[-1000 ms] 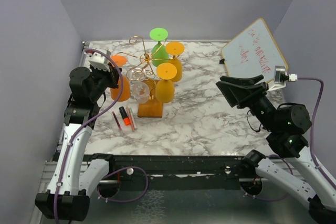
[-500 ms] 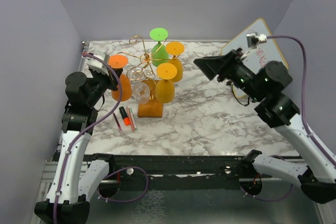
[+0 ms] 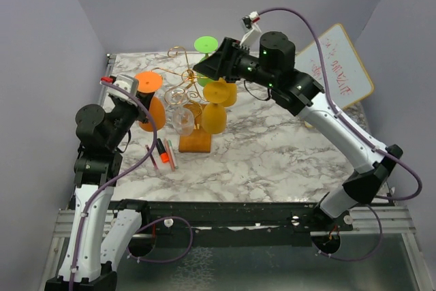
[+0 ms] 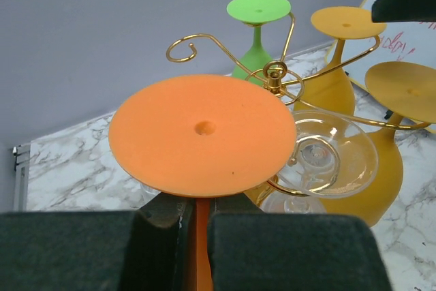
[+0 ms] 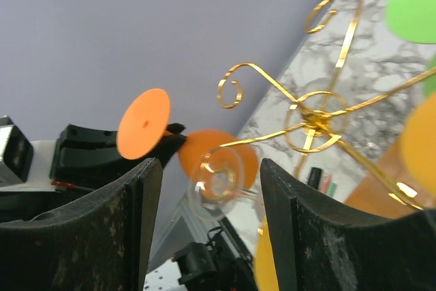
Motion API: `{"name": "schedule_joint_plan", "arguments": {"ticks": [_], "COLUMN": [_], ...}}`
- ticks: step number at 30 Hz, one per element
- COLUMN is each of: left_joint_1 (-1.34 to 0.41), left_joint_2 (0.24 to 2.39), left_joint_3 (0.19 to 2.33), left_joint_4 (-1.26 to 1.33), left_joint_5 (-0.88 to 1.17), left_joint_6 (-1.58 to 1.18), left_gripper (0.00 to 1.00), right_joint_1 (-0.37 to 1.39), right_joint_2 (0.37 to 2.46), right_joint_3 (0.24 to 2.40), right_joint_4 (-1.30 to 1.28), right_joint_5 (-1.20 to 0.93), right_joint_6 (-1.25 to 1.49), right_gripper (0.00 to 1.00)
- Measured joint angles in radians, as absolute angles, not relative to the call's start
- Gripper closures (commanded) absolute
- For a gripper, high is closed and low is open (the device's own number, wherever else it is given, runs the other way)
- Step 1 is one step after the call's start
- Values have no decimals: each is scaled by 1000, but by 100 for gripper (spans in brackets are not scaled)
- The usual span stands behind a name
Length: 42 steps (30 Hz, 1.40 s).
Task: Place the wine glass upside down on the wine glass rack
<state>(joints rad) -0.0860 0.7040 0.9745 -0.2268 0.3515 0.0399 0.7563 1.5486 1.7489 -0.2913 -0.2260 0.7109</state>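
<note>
The orange wine glass [image 3: 151, 110] is upside down, its flat foot [image 4: 204, 134] on top. My left gripper [image 4: 196, 226] is shut on its thin stem, just left of the wine glass rack [image 3: 184, 73]. The rack is gold wire with curled arms around a ring hub [image 4: 274, 71], on a wooden base [image 3: 195, 142]. From the left wrist view the foot sits in front of a free curled arm [image 4: 184, 50]; I cannot tell whether they touch. My right gripper [image 3: 206, 67] hovers open above the rack's back side, with the orange glass [image 5: 144, 124] and hub [image 5: 315, 117] beyond its fingers.
A green glass [image 3: 206, 46], two yellow glasses [image 3: 214, 117] and clear glasses [image 3: 181, 117] hang upside down on the rack. Pens and a marker [image 3: 162, 151] lie left of the base. A whiteboard [image 3: 334, 66] leans at the back right. Purple walls close three sides.
The right arm has swung from the right side of the table leftward, ending above the rack. The left gripper has barely shifted and keeps its hold on the orange glass.
</note>
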Motion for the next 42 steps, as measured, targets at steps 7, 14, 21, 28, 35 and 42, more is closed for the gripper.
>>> {"name": "schedule_joint_plan", "arguments": {"ticks": [7, 14, 21, 28, 35, 42], "left_joint_1": [-86, -86, -86, -86, -84, -83], "left_joint_2": [676, 656, 645, 640, 638, 650], "left_joint_3": [974, 960, 938, 934, 956, 1073], "left_joint_4": [-222, -188, -167, -166, -220, -381], "left_joint_5": [356, 378, 411, 419, 394, 355], "left_joint_6": [52, 49, 36, 28, -4, -94], "left_gripper": [100, 100, 100, 98, 35, 17], "right_joint_1": [862, 884, 904, 918, 916, 918], "right_joint_2": [1685, 1758, 1835, 1845, 1845, 1846], "right_joint_3": [1922, 1963, 1989, 1990, 1990, 1973], "right_joint_4": [-294, -285, -259, -192, -143, -121], "right_joint_5": [-226, -234, -299, -366, -376, -376], "right_joint_6": [782, 854, 910, 973, 1042, 1077], "right_gripper": [35, 34, 44, 84, 99, 99]}}
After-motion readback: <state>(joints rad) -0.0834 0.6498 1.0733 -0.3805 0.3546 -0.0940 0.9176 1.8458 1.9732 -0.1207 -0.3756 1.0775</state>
